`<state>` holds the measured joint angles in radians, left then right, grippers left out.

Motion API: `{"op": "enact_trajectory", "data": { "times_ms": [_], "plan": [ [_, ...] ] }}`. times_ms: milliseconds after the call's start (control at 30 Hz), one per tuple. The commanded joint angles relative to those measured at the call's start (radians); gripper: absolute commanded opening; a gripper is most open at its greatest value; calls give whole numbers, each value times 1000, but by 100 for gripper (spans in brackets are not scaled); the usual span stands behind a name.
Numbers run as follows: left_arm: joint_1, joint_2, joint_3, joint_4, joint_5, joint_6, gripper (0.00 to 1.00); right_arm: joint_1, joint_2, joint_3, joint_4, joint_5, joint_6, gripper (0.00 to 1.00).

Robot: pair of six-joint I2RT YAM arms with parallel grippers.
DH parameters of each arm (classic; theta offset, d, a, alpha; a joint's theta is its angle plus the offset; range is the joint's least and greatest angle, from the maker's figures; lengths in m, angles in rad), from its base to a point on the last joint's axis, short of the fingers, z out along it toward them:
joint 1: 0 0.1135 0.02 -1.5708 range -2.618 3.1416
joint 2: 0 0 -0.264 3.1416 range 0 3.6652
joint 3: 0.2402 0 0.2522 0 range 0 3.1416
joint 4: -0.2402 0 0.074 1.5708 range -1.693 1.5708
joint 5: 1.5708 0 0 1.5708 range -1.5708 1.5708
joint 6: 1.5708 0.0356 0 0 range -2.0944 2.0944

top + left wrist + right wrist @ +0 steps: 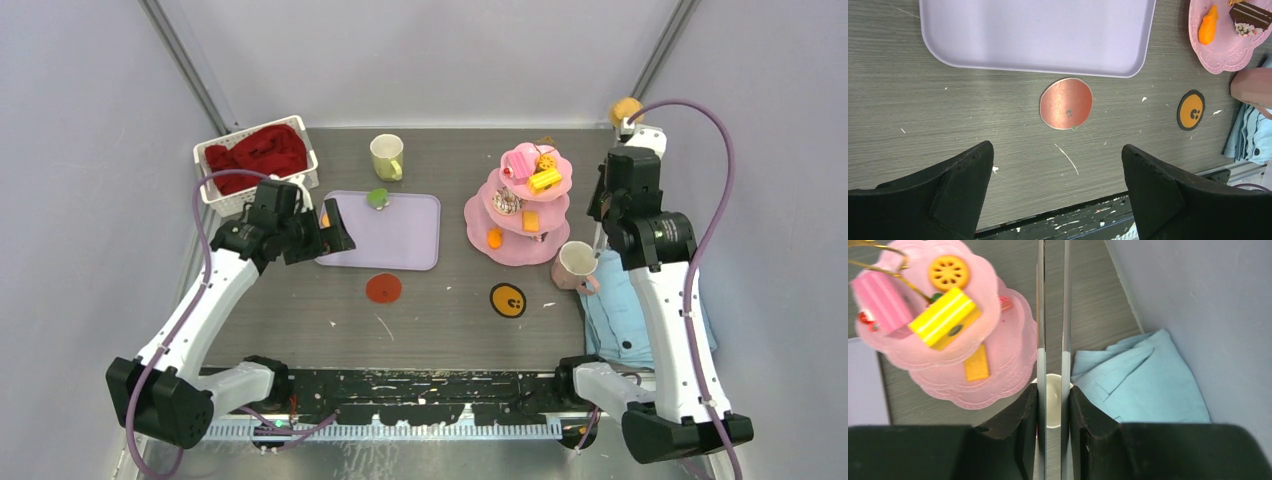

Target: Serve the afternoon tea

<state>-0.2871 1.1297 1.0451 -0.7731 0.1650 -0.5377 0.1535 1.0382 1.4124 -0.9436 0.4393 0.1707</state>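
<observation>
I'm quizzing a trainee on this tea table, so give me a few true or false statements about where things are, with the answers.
1. The pale yellow-green mug stands on the lavender tray. False: it stands on the table, beyond the tray's far edge.
2. The left gripper is open and holds nothing. True.
3. The red disc lies on the tray. False: it lies on the table, just off the tray's near edge.
4. The pink mug stands between the pink stand and the blue towel. True.
5. The stand's top tier is bare. False: it carries toy sweets.
</observation>
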Motion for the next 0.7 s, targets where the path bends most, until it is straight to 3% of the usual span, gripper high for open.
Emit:
{"op": "enact_trajectory", "data": {
  "times_ms": [0, 200, 667],
  "plan": [
    [0, 3, 45, 43, 1, 33, 99, -86, -3, -11, 100, -84, -29, 0],
    [-1, 46, 84, 38, 20, 41, 99, -153, 39, -28, 107, -181, -30, 1],
    [-1, 82, 127, 32, 25, 52, 99, -154, 109, 30, 36, -435, -87, 1]
  ]
}}
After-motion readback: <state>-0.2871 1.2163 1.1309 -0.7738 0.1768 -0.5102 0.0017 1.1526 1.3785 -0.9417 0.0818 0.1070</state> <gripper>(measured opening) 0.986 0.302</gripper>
